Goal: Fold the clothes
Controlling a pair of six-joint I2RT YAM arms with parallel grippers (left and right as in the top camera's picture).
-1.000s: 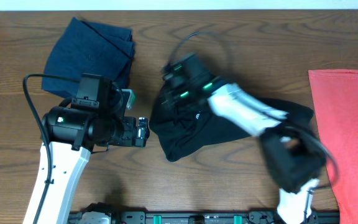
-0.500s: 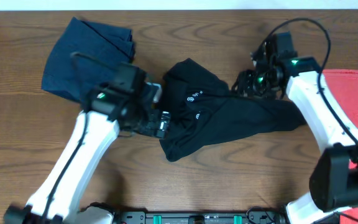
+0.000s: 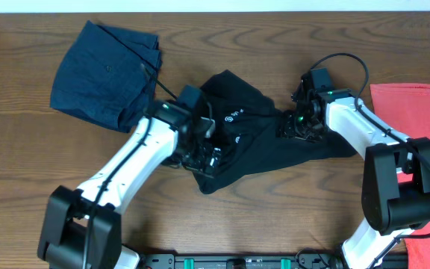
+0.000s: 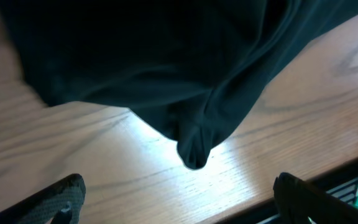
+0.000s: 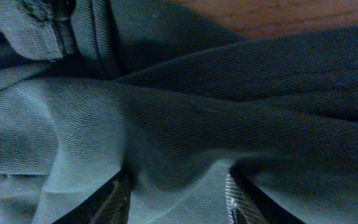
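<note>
the crumpled black fabric garment [image 3: 248, 161] is lying mid brown wooden surface [image 3: 275, 45]. my left tool [image 4: 179, 186] is hovering open over its corner; my right tool [image 5: 176, 186] is straddling a fold, grip i can't tell. i'm risking pinching stacked layers and dragging the heap.

Your left arm [image 3: 118, 175] and right arm [image 3: 357, 123] share one build: smooth white shell links set between bulky black joint housings. A thin black cable [image 3: 340, 61] loops off the right arm near its wrist, and a second cable [image 3: 146, 78], just as thin and dark, runs by the left one. Small green lights [image 3: 298, 117] glow on the right wrist's black block. Your left gripper [image 4: 180, 198] ends in dark, rounded fingertips [image 4: 64, 194]. Your right gripper [image 5: 178, 200] has fingers [image 5: 240, 200] faced with a fine cross-hatched texture.
</note>
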